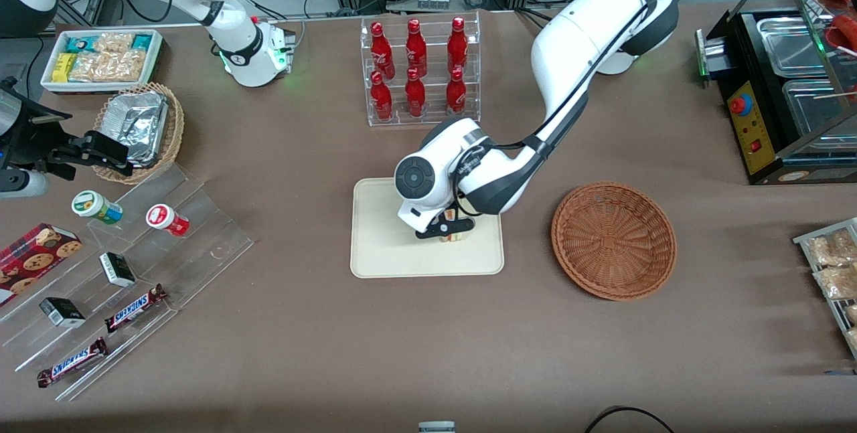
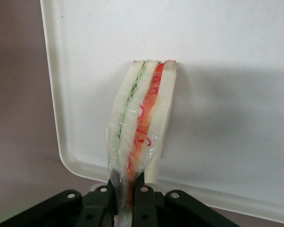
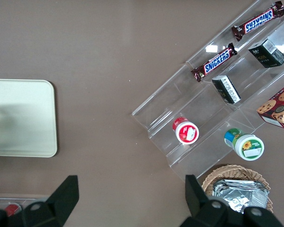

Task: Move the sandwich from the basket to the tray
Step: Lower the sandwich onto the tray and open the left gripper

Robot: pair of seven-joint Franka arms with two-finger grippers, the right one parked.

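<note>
The sandwich (image 2: 142,118) is a plastic-wrapped wedge of pale bread with green and red filling lines, standing on the cream-white tray (image 2: 227,56). My gripper (image 2: 125,189) is shut on the sandwich's wrapped near end, its black fingers (image 2: 144,198) pressed against both sides. In the front view the gripper (image 1: 450,231) is low over the tray (image 1: 381,245), toward the working arm's edge of it, and the sandwich (image 1: 456,237) peeks out below the fingers. The reddish-brown basket (image 1: 613,239) sits beside the tray, toward the working arm's end, with nothing in it.
A clear rack of red bottles (image 1: 420,68) stands farther from the front camera than the tray. Clear stepped shelves (image 1: 134,266) with snacks, a tan basket of foil packets (image 1: 137,126) and a white snack bin (image 1: 100,58) lie toward the parked arm's end. A black appliance (image 1: 783,98) stands at the working arm's end.
</note>
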